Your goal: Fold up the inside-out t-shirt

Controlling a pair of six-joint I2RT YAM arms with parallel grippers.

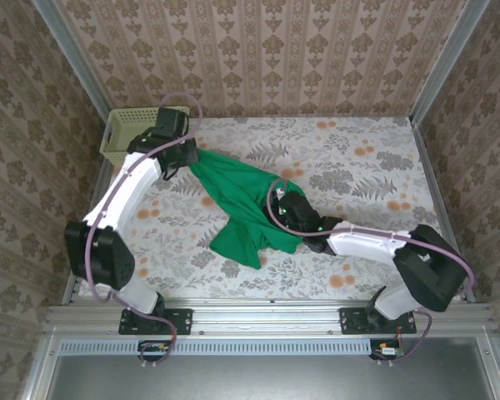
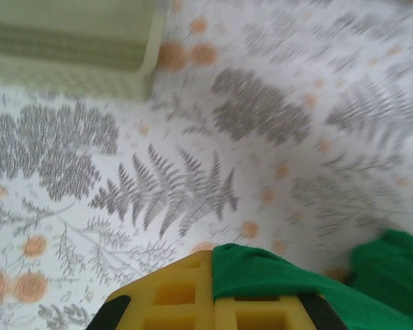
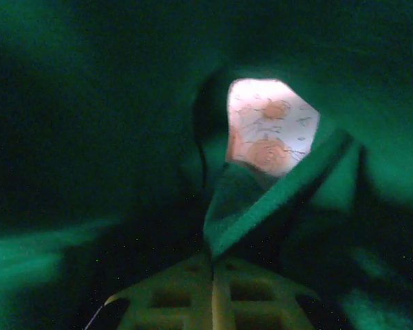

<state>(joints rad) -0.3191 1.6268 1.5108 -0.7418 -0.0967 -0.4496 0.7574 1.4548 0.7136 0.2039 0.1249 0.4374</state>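
The bright green soft cloth t-shirt (image 1: pixel 243 204) lies crumpled on the table (image 1: pixel 362 196), which is covered in a pale cloth printed with grey ferns and orange flowers. The t-shirt sits left of the table's middle and runs as a slanting band from the far left down toward the near edge, bunched and twisted rather than spread flat. The left pincer (image 1: pixel 183 162) is at the band's upper end, just beside the pale yellow-green slatted plastic basket (image 1: pixel 119 133) that stands in the far left corner. From the left wrist, its yellow fingers (image 2: pixel 172 299) are pressed together with a fold of the green cloth (image 2: pixel 275 278) caught between them and draped over the right-hand finger; the basket's wall (image 2: pixel 69 55) shows blurred beyond. The right pincer (image 1: pixel 285 210) is pushed into the t-shirt's right side, near the middle of the table. From the right wrist, everything around is dark green cloth (image 3: pixel 89 137), with one gap through which the flowered table (image 3: pixel 272 134) shows. Here too the yellow fingers (image 3: pixel 172 302) are closed tight, and a hemmed edge of the cloth (image 3: pixel 227 220) rises from the seam between them, so this pincer is pinching the t-shirt as well.
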